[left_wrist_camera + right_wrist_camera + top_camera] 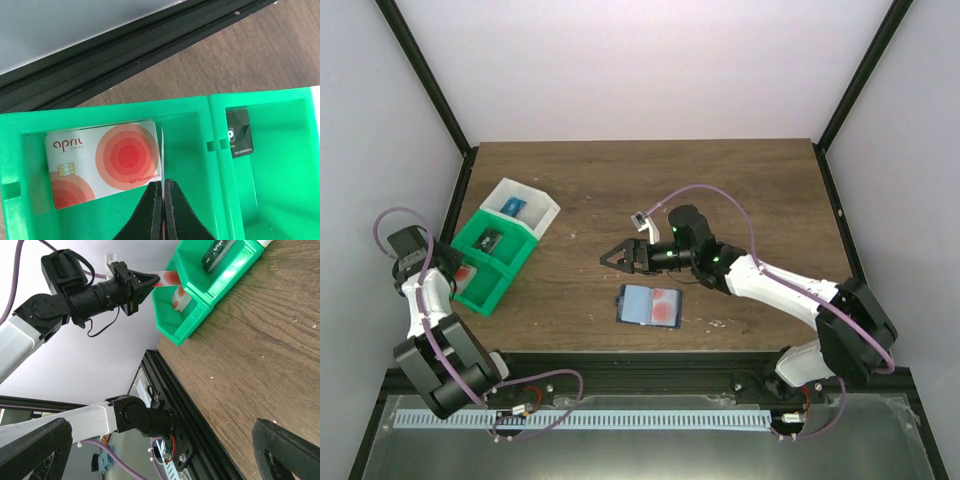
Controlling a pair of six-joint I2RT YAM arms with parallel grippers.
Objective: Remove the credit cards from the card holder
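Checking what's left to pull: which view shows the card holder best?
Top external. The card holder lies open on the table, with a red-blotched card showing on one panel. Neither wrist view shows it at all.

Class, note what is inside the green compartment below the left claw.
One credit card rests there, printed face showing. The left claw pinches a second card edge-on above it. Anything beneath the resting card is hidden.

Green bin (207,120) walls enclose space below left pincer (163,184).
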